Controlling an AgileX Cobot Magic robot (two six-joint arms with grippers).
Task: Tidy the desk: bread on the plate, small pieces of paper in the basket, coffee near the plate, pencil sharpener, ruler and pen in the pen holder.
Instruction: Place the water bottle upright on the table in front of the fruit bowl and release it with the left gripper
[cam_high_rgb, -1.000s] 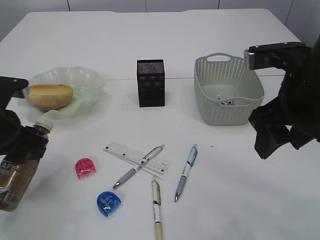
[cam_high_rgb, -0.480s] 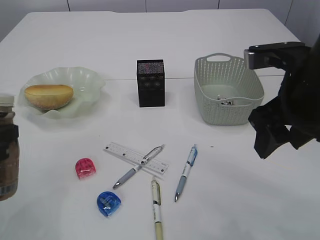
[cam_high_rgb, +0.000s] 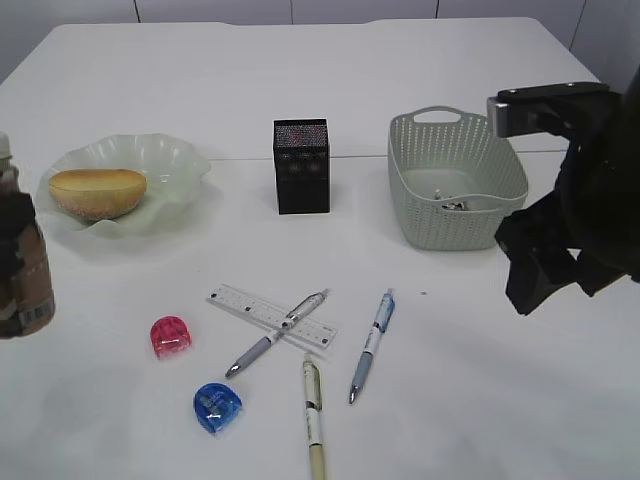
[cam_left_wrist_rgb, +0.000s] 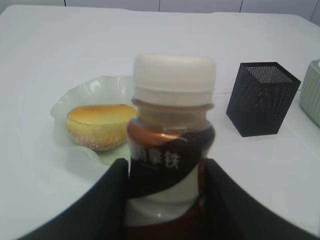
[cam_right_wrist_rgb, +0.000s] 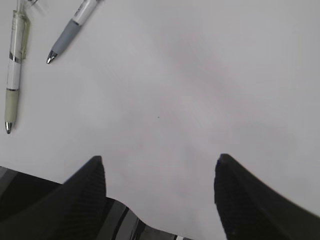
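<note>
My left gripper is shut on the coffee bottle, which is brown with a white cap. It holds the bottle upright at the table's far left, in front of the plate. The bread lies on that pale green plate. The black mesh pen holder stands mid-table. The ruler, three pens, a pink sharpener and a blue sharpener lie in front. The basket holds paper bits. My right gripper is open and empty over bare table.
The right arm hangs in front of and to the right of the basket. In the right wrist view two pens lie to the upper left of the jaws. The pen holder also shows in the left wrist view, right of the bottle.
The coffee bottle went from tilted to upright and was lifted higher, still in my left gripper. The right arm has barely moved.
</note>
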